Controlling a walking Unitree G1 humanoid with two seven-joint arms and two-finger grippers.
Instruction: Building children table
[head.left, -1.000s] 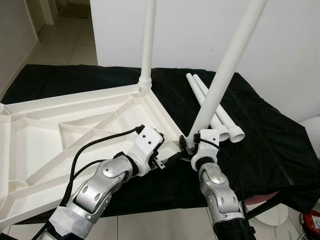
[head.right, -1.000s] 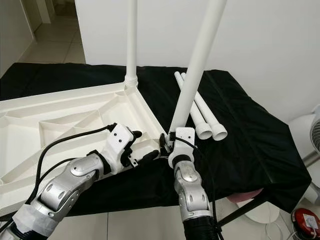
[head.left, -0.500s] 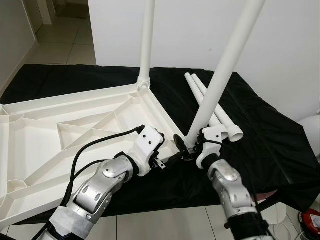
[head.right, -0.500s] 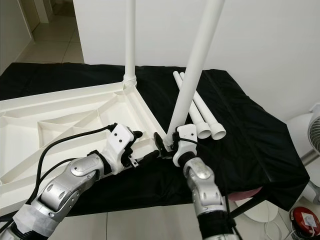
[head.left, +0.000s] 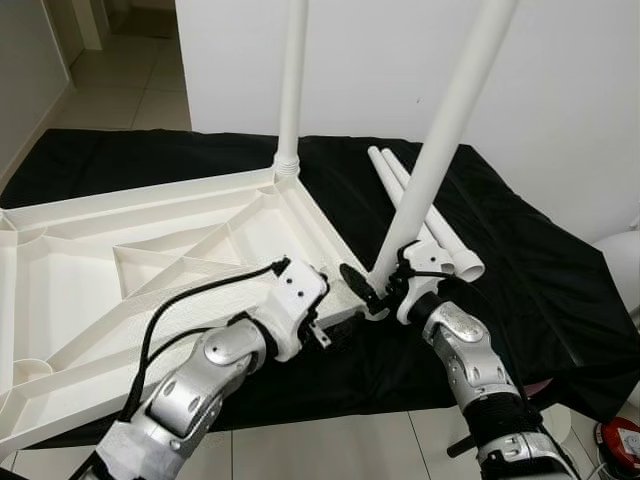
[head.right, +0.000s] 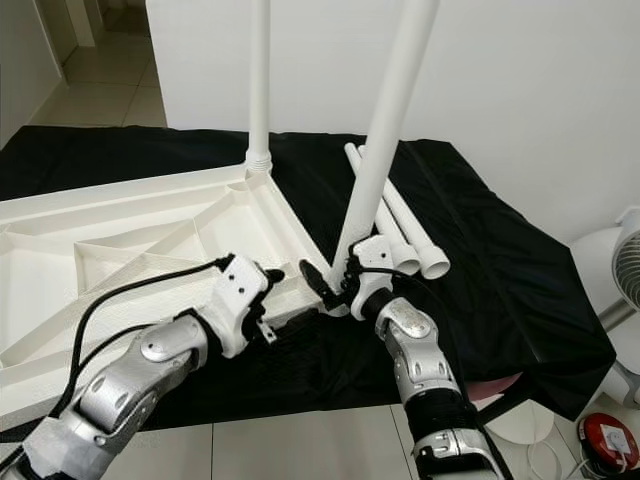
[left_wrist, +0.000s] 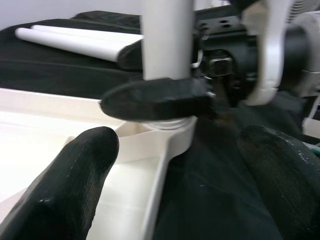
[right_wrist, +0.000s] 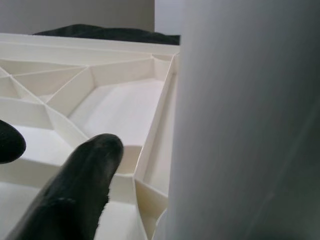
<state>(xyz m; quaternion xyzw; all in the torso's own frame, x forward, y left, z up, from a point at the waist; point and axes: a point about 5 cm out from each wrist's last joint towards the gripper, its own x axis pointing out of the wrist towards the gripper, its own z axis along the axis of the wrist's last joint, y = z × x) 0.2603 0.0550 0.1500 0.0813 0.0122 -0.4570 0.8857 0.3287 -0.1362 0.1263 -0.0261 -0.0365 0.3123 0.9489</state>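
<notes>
Both upright legs (head.left: 293, 80) (head.left: 450, 120) cut off by the upper frame edge; the nearer leg's foot is hidden behind the right claw (head.left: 375, 292).

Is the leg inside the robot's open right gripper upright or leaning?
Upright. That leg stands straight at the tabletop's near corner, as the fitted leg does.

Silver jointed arms, white wrists, black cables

White plastic ribbed tabletop (head.left: 150, 250) lies upside down on black cloth (head.left: 520, 260); one white tube leg (head.left: 293, 80) stands upright at far corner. R gripper (head.left: 372, 290) is open around a second, upright white leg (head.left: 440, 150) at near-right corner, L gripper (head.left: 340, 325) just left of it at tabletop edge. Two spare white tubes (head.left: 425, 215) lie on cloth to the right.
</notes>
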